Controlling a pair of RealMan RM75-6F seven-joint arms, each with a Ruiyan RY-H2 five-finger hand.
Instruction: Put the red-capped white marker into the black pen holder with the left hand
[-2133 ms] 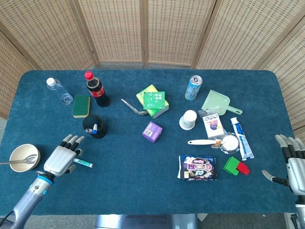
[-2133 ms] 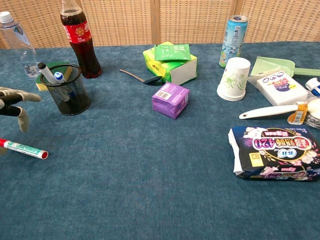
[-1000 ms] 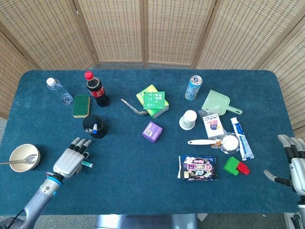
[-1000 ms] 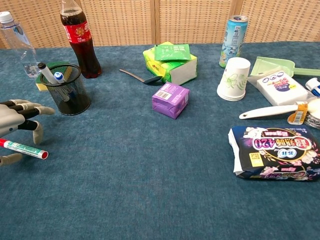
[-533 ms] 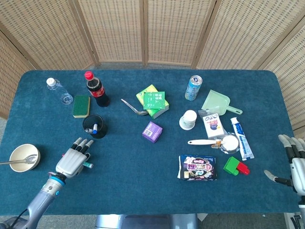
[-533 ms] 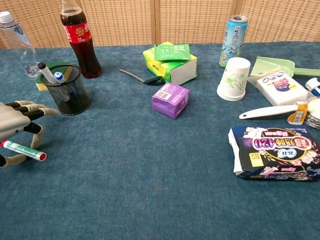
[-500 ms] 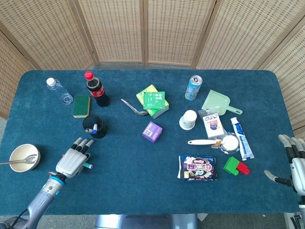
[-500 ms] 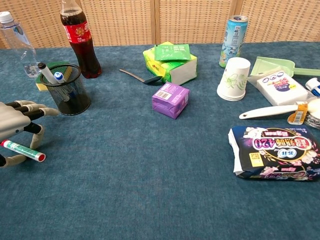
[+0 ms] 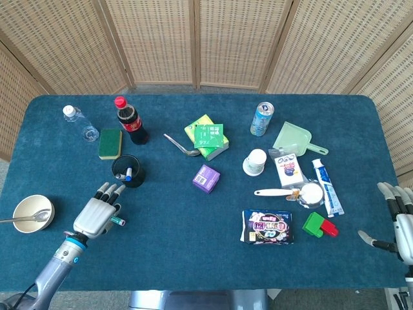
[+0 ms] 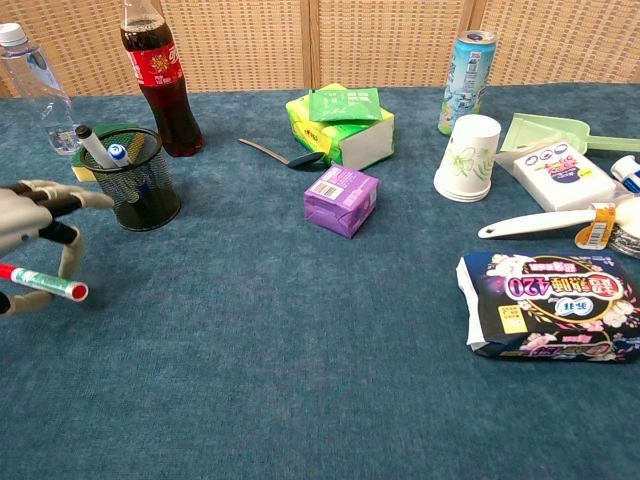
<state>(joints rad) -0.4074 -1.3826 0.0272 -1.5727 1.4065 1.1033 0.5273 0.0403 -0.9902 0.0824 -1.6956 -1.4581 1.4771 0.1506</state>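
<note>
The red-capped white marker (image 10: pixel 47 283) has green print and lies level in my left hand (image 10: pixel 28 226), pinched between thumb and a finger, just above the blue cloth at the chest view's left edge. In the head view only its tip (image 9: pixel 119 221) pokes out from under the left hand (image 9: pixel 95 214). The black mesh pen holder (image 10: pixel 143 180) (image 9: pixel 128 171) stands a short way beyond and right of the hand, with two pens in it. My right hand (image 9: pixel 398 223) hangs off the table's right edge, fingers apart, holding nothing.
A cola bottle (image 10: pixel 158 82), a water bottle (image 10: pixel 32 85) and a green sponge (image 9: pixel 110 143) stand behind the holder. A bowl with a spoon (image 9: pixel 32 213) sits left of the hand. A purple box (image 10: pixel 341 200) and several packets fill the middle and right.
My left hand closed its thumb and finger around the marker and raised it slightly off the cloth, shifting a little toward the pen holder. The right hand stayed still.
</note>
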